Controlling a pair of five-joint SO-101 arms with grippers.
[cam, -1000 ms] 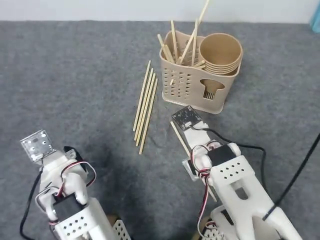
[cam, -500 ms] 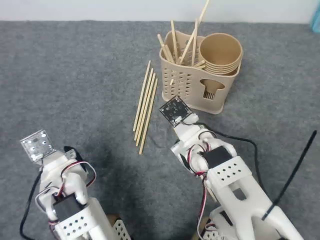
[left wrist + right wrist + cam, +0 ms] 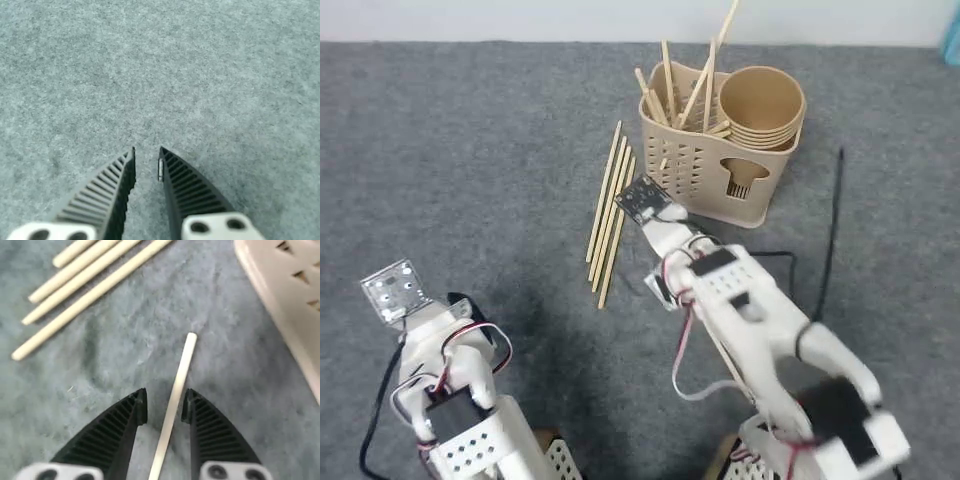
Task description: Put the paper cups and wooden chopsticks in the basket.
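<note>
Squarely between the right gripper's (image 3: 165,399) parted jaws, one pale wooden chopstick (image 3: 181,367) on grey carpet (image 3: 235,370), long axis along them, unclamped. Beige slotted plastic basket (image 3: 692,172) at one o'clock; left gripper (image 3: 146,151), jaws slightly apart, at eight o'clock.

Flat grey carpet (image 3: 470,150) meets a pale wall (image 3: 520,18)
</note>
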